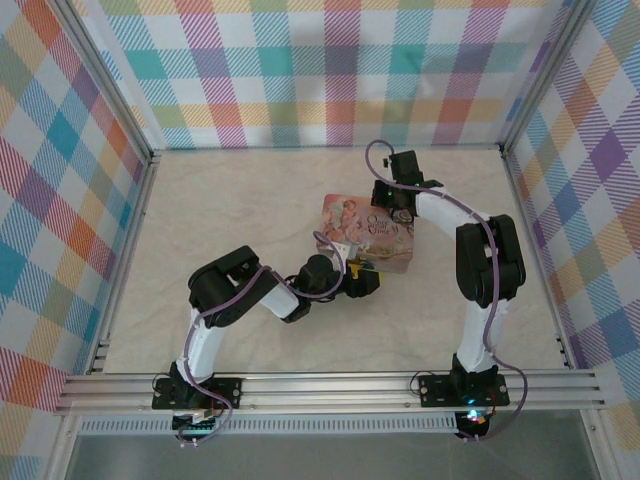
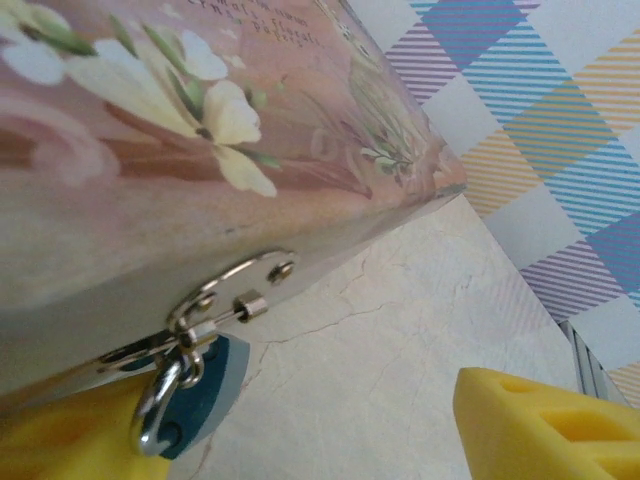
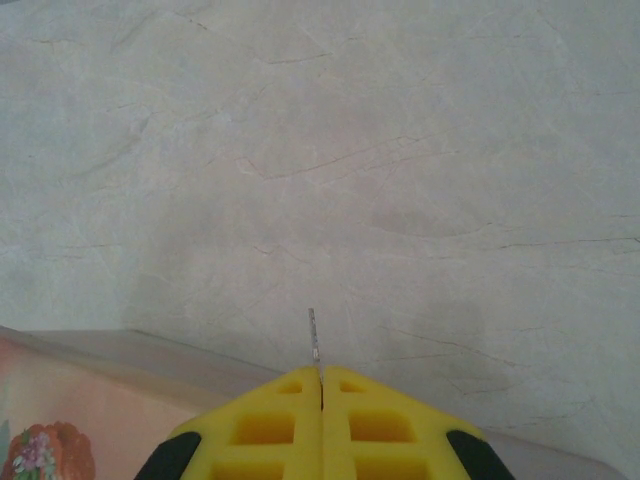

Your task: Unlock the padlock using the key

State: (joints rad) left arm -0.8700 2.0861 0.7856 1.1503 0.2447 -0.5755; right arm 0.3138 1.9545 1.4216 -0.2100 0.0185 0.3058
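The padlock (image 2: 185,405) hangs from the silver hasp (image 2: 225,290) on the side of the pink picture tin (image 1: 370,235). Here it shows a silvery shackle and a teal-blue body. My left gripper (image 2: 300,410) is open at the tin's near edge. Its left yellow finger (image 2: 50,445) lies right against the padlock and the right finger (image 2: 545,425) stands far off. My right gripper (image 3: 321,370) is shut on the key (image 3: 313,335), whose thin grey blade sticks out edge-on past the fingertips. It hovers over the tin's far right corner (image 1: 402,210).
The tin (image 2: 200,130) lies in the middle of a pale marble-patterned table (image 1: 220,210). Checked cloth walls (image 1: 330,70) close off the back and both sides. A metal rail (image 1: 330,385) runs along the near edge.
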